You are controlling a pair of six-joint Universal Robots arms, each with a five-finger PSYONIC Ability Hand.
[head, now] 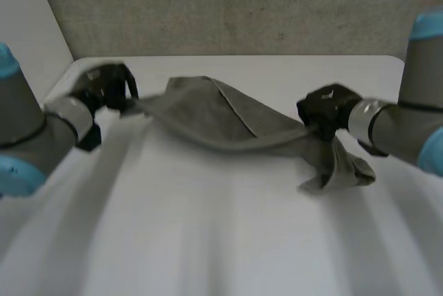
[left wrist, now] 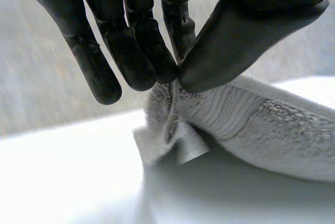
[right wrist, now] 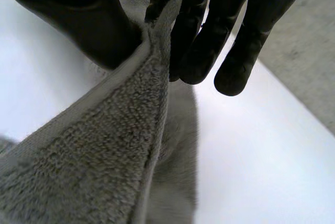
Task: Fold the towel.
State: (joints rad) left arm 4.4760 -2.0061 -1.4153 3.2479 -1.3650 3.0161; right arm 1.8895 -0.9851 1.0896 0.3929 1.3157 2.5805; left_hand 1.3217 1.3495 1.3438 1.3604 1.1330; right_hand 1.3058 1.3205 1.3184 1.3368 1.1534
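- You had the grey towel (head: 214,119) strung between both hands over the white table (head: 208,241), across the far half from about 10 o'clock to 3 o'clock.
- Your left hand (head: 107,88) was at the table's 10 o'clock, closed on the towel's left end.
- Left wrist view: the thumb of your left hand (left wrist: 235,41) was pressed to the fingertips (left wrist: 157,69), with a towel (left wrist: 261,124) corner pinched between them.
- Your right hand (head: 329,109) was at 3 o'clock, gripping the towel's right end.
- Right wrist view: your right hand (right wrist: 78,20) had a towel (right wrist: 104,156) edge clamped between thumb and fingers (right wrist: 199,51).
- The towel's middle sagged between your hands, with a fold line running diagonally across it.
- A bunched tail hung from your right hand toward 6 o'clock, down to the table.
- Couldn't tell whether the sagging middle touched the table.
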